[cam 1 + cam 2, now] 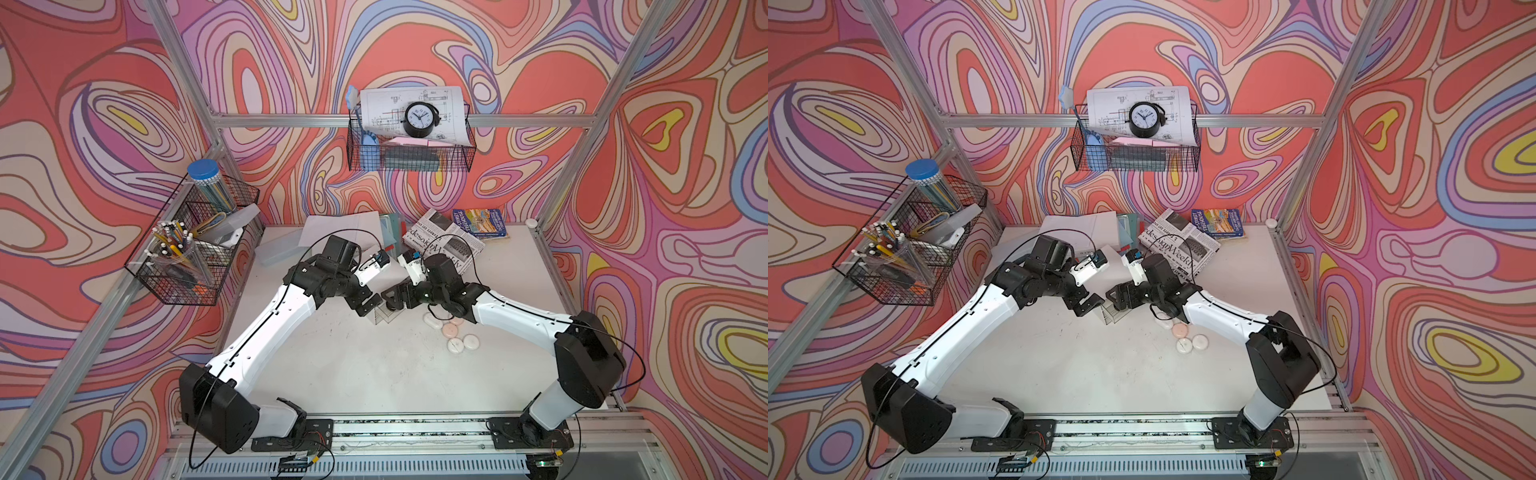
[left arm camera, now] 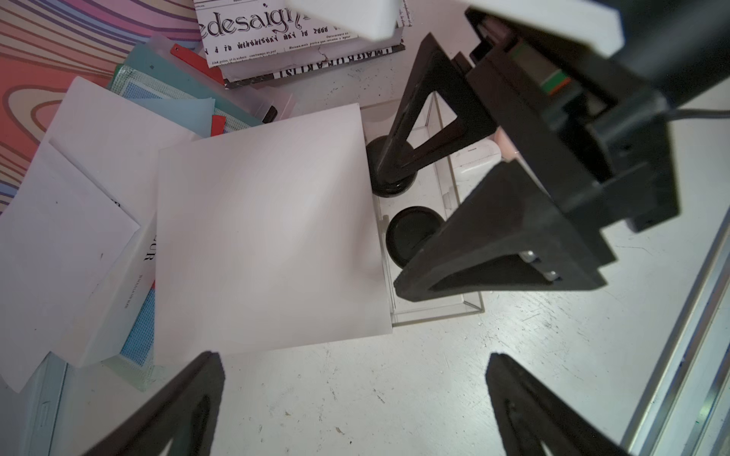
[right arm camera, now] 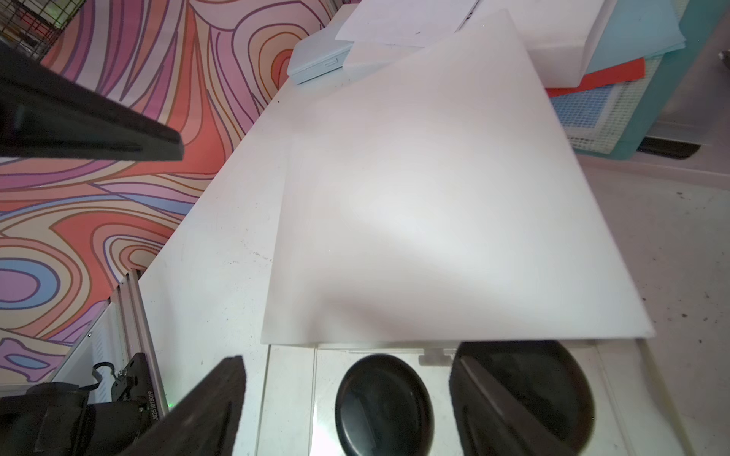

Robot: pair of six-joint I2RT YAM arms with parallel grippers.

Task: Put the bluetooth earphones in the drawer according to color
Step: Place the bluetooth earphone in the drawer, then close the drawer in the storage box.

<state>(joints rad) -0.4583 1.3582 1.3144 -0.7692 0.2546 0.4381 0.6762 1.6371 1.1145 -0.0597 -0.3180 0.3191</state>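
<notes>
The right gripper (image 2: 391,228) hangs over the open clear drawer (image 2: 434,310), jaws spread wide and clamping nothing. One black case (image 2: 414,239) lies flat on the drawer floor between its fingertips. A second black case (image 2: 395,186) sits just beside that one, under the tip of one finger; I cannot tell whether the tip touches it. The left gripper (image 2: 353,357) hovers over bare table (image 2: 395,395) beside the drawer, jaws also wide and empty.

The drawer sticks out from under a white box (image 2: 268,221), and those two black cases are all I can see in it; its back part is hidden under the box top. The other cases lie loose on the table by the right forearm, near the drawer. There is a white case (image 1: 432,321) closest to it, then a pink case (image 1: 451,330), with another pink one half under the arm. Two more white ones lie side by side further out. That makes two black, three white and two pink in view.

The wire basket (image 1: 409,164) on the back wall holds a clock (image 1: 419,118) and a drawing sheet. The side basket (image 1: 195,266) holds pens and a blue-lidded tube (image 1: 210,189).
</notes>
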